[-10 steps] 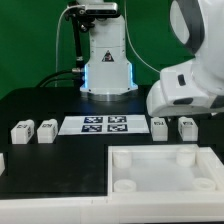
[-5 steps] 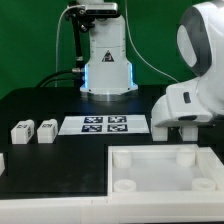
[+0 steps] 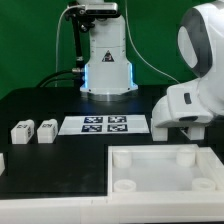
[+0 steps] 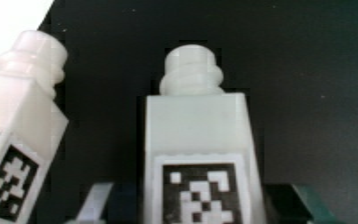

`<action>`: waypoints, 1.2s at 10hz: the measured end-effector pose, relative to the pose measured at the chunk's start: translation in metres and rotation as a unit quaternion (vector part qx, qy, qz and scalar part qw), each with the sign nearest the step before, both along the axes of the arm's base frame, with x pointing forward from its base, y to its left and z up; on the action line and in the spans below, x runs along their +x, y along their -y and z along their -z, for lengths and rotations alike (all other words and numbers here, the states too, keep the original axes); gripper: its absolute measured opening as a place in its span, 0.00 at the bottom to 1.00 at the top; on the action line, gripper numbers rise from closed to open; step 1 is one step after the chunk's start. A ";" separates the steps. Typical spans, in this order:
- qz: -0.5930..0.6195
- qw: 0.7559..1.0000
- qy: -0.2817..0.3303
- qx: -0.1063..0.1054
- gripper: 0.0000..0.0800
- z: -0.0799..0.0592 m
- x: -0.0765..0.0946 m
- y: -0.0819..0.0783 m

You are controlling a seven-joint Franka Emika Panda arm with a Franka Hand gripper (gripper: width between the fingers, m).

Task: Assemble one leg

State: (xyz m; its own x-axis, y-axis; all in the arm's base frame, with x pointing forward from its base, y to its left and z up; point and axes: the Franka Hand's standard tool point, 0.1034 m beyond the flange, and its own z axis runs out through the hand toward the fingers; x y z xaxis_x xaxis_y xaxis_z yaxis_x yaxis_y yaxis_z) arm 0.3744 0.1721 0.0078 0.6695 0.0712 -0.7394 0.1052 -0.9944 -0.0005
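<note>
Gripper (image 4: 197, 206): set low over the table at the exterior view's right. Its two dark fingers (image 4: 105, 204) are seen one on each side of the leg's tagged end. Whether the leg is clamped or only straddled cannot be told.
Leg (image 4: 197, 135): a chunky white block with a stepped, rounded peg at one end, placed between the fingers on the black table. A black-and-white tag is carried on the face turned to the wrist camera. In the exterior view it is partly hidden behind the arm.
Second leg (image 4: 23, 110): of the same shape, found just beside the first and parted from it by a strip of black table. Its tag is only partly seen.
Arm housing (image 3: 190, 95): large, white and rounded; the gripper is screened by it in the exterior view.
Marker board (image 3: 105, 125): laid flat mid-table, near the arm housing.
Two further legs (image 3: 20, 131) (image 3: 45, 131): set side by side at the exterior view's left, well apart from the gripper.
White panel (image 3: 160, 170): large, with a raised rim and round corner sockets, placed at the near edge.
Table (image 3: 40, 100): black.
</note>
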 end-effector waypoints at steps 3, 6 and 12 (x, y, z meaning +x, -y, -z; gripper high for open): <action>0.000 1.000 0.000 0.000 0.36 0.000 0.000 0.000; -0.003 1.000 0.000 0.002 0.36 -0.001 0.001 0.001; -0.045 0.977 0.199 0.069 0.36 -0.119 0.088 0.047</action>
State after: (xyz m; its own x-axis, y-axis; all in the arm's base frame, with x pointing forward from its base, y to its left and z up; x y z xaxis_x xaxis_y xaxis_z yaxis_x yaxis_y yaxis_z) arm 0.4629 0.1255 0.1273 0.8881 0.2229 -0.4020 0.2108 -0.9747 -0.0747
